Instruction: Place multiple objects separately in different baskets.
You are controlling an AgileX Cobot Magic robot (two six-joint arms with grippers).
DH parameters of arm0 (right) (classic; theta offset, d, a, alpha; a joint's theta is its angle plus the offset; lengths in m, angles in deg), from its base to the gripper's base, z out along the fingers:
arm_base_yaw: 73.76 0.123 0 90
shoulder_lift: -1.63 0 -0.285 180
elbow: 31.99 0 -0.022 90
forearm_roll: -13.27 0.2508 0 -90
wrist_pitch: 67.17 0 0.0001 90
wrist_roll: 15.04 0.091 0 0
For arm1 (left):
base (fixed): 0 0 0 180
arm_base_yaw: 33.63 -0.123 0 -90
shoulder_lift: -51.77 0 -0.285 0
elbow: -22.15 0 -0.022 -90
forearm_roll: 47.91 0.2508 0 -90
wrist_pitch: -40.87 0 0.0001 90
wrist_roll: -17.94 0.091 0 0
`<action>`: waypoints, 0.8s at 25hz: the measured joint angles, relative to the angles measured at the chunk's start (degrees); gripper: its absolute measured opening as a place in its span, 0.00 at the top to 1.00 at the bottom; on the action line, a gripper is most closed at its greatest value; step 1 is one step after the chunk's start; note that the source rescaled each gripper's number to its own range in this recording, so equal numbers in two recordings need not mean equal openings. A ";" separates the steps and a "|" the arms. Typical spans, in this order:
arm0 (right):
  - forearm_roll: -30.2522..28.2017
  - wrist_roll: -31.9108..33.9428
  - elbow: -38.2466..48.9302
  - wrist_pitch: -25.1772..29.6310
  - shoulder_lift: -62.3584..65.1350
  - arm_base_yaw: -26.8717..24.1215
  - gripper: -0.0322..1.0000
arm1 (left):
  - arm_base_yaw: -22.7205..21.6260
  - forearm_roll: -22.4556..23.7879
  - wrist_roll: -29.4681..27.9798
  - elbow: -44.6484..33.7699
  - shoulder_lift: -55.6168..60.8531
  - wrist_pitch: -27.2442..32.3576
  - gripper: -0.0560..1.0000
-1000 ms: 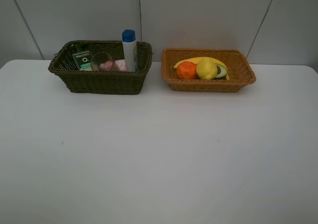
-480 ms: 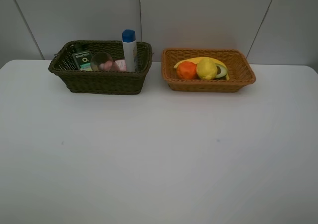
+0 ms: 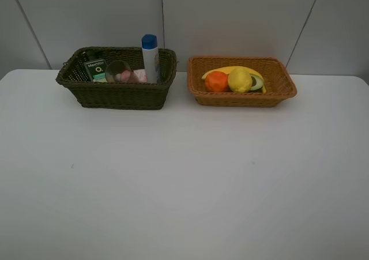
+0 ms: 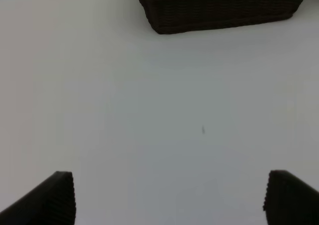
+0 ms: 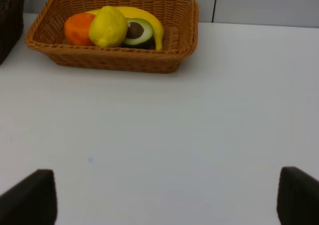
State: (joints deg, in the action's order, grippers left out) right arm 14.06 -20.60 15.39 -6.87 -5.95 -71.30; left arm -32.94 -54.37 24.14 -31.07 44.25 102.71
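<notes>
The dark brown-olive basket (image 3: 115, 95) (image 4: 219, 8) at the back left holds a dark green pump bottle (image 3: 95, 70), a pinkish tumbler (image 3: 118, 72), a small pink bottle (image 3: 139, 75) and a tall white blue-capped bottle (image 3: 150, 58). Beside it, the orange-tan basket (image 3: 277, 90) (image 5: 184, 30) holds an orange (image 3: 217, 81) (image 5: 77, 28), a lemon (image 3: 240, 79) (image 5: 107, 26), a halved avocado (image 3: 256, 82) (image 5: 137, 32) and a banana (image 3: 230, 70) (image 5: 149, 18). My left gripper (image 4: 169, 200) is open over bare table, short of the dark basket. My right gripper (image 5: 164, 197) is open too, short of the orange-tan basket. Neither arm shows in the exterior high view.
The white table (image 3: 184, 173) stretches in front of both baskets. A grey panelled wall (image 3: 230, 18) stands close behind them. A corner of the dark basket (image 5: 10, 15) shows in the right wrist view.
</notes>
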 joint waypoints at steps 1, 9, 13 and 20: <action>0.00 0.00 0.00 0.00 0.00 0.00 0.10 | 0.00 0.00 0.00 0.00 0.00 0.00 0.00; 0.00 0.00 0.00 0.00 0.00 0.00 0.10 | 0.00 -0.16 0.00 0.00 0.00 0.00 0.00; 0.00 0.00 0.00 0.00 0.00 0.00 0.10 | 0.00 -0.16 0.00 0.00 0.00 0.00 0.00; 0.00 0.00 0.00 0.00 0.00 0.00 0.10 | 0.00 -0.16 0.00 0.00 0.00 0.00 0.00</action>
State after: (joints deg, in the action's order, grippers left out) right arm 14.06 -20.60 15.39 -6.87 -5.95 -71.30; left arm -32.94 -54.53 24.14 -31.07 44.25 102.71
